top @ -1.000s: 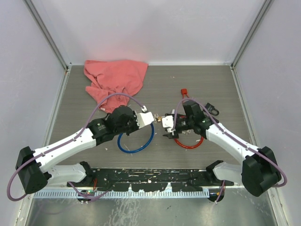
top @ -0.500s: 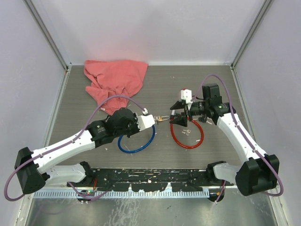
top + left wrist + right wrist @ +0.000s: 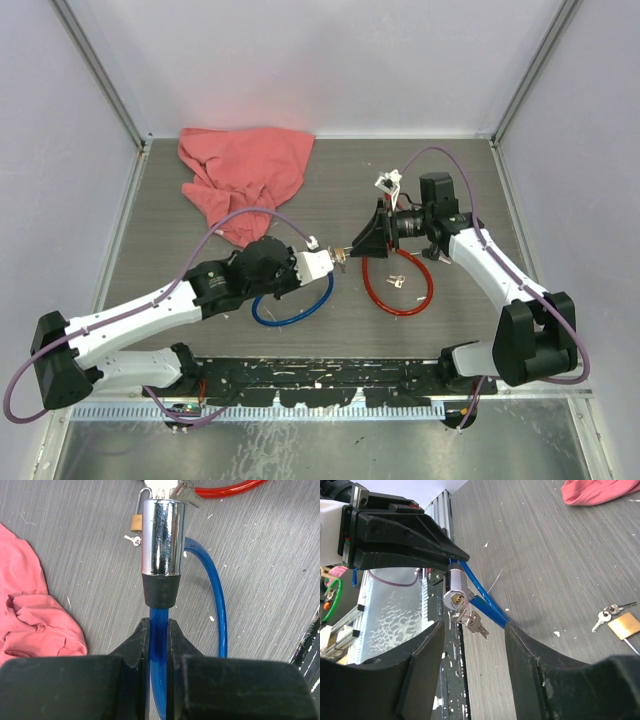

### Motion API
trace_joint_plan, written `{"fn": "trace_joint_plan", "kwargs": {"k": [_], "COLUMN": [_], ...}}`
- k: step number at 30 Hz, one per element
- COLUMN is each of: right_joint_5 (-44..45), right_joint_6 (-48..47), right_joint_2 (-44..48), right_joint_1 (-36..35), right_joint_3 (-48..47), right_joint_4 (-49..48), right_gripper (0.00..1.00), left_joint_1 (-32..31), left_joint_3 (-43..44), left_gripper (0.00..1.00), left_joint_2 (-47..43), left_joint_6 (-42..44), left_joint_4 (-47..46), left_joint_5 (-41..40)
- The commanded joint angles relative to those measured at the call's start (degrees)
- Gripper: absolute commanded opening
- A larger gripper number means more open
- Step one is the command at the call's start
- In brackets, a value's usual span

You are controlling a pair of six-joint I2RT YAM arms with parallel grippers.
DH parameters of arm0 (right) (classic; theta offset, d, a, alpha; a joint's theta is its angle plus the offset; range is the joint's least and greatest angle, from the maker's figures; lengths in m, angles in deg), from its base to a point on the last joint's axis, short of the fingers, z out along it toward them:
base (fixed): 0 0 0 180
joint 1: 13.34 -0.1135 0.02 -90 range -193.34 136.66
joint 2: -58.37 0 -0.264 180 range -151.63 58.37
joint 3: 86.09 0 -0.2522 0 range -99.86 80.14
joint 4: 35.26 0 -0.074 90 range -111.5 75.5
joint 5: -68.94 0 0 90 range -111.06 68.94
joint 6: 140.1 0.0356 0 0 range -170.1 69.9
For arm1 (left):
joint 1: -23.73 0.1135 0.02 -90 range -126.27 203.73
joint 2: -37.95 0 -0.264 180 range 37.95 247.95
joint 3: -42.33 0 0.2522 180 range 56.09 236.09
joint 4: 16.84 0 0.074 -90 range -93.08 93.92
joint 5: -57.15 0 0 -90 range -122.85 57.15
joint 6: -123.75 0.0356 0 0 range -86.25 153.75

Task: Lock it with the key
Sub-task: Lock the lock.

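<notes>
The left tool is clamped narrow on the blue cable just behind its chrome lock barrel, near the middle of the table. A bunch of keys hangs from the barrel's face. The right tool, spread wide and holding nothing, faces the barrel from the right. A red cable lies just nearer
</notes>
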Motion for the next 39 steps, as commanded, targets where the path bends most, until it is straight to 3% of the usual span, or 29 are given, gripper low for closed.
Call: {"fn": "trace_joint_plan", "kwargs": {"k": [1, 17, 24, 28, 39], "right_joint_5": [-3.0, 0.7, 1.6, 1.9, 5.2], "right_joint_6": [5.6, -2.6, -7.5, -12.1, -44.1], "right_joint_2": [-0.3, -2.8, -2.3, -1.3, 3.4], "right_joint_1": [-1.0, -5.3, -5.7, -5.7, -7.6], "right_joint_3": [-0.1, -2.7, -3.7, -3.6, -2.3], "right_joint_4": [-4.8, 3.4, 6.6, 8.1, 15.9], "right_gripper": [0.55, 0.40, 0.12, 0.02, 0.01], "left_joint_1": [-1.1, -1.9, -2.0, -2.0, -1.9], "left_joint_3": [1.3, 2.2, 2.1, 1.8, 1.3], "left_gripper": [0.00, 0.00, 0.00, 0.00, 0.00], "left_joint_2": [-0.3, 1.1, 1.0, 0.9, 0.7], "left_joint_6": [-1.6, -1.7, -1.3, -0.9, 1.4], "left_joint_4": [2.5, 2.5, 2.5, 2.5, 3.1], "left_joint_5": [-0.3, -0.8, -1.1, -0.6, 2.5]}}
